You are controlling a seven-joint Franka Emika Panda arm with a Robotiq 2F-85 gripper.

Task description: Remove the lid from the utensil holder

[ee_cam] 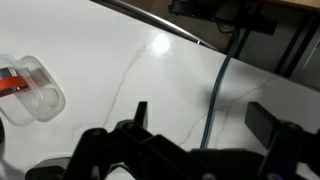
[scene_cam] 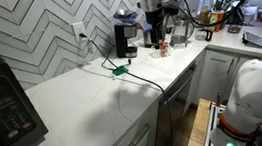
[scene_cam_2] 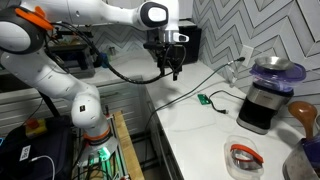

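**Lid not yet touched: gripper empty and well short of the holder**

The gripper (scene_cam_2: pixel 170 72) hangs over the white counter (scene_cam_2: pixel 190 140) with its jaws spread wide. In the wrist view both dark fingers (ee_cam: pixel 140 115) stand well apart with nothing between them. They touch nothing, and below them lie only bare counter and a dark cable (ee_cam: pixel 215 100).

The black coffee machine (scene_cam_2: pixel 262 100) serves as the landmark. The gripper is well off to one side of it, beyond a small green board (scene_cam_2: pixel 203 99) that lies on the counter between the two.

The utensil holder (scene_cam_2: pixel 306 168) is on the opposite side of the coffee machine, cut off by the corner of an exterior view. A wooden spoon (scene_cam_2: pixel 303 112) rises beside or out of it. Its top looks pale and bluish, and I take this for the lid (scene_cam_2: pixel 298 152), apparently still in place, though it is too cropped to be sure.

A clear container (scene_cam_2: pixel 243 155) with something red inside sits in front of the coffee machine, near the holder.

By my judgement nothing of the task is done. The approach past the coffee machine, the grasp of the lid and the lifting away all remain.
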